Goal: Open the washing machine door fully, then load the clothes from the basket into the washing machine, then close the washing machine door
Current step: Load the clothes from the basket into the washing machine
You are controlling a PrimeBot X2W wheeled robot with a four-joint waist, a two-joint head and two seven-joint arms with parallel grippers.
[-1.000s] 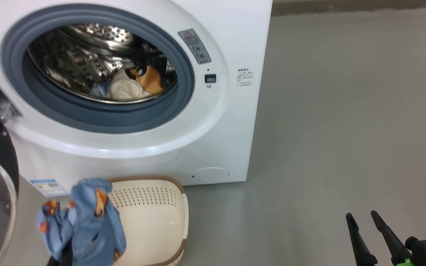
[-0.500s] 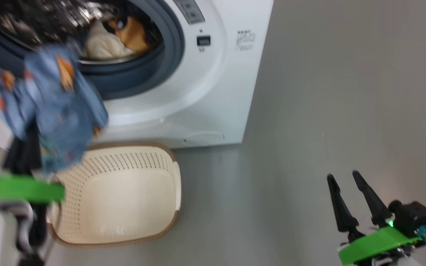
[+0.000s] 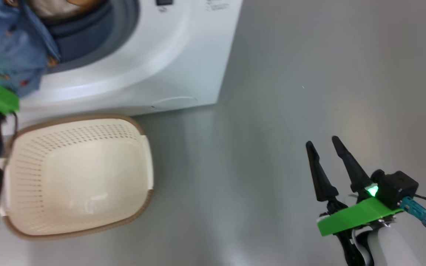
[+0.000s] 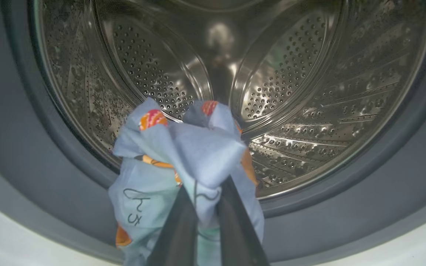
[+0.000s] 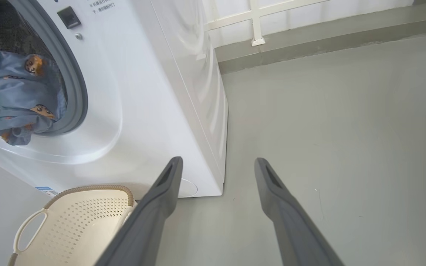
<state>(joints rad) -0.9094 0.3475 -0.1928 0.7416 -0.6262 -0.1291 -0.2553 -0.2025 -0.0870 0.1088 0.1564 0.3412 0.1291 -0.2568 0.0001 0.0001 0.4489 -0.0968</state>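
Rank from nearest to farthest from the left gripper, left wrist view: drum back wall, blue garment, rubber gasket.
1. Blue garment, pinched in the left gripper.
2. Rubber gasket, ringing the opening.
3. Drum back wall, deep at top centre.

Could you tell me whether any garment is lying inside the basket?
No, the cream basket is bare inside; the left gripper holds the light blue garment before the drum.
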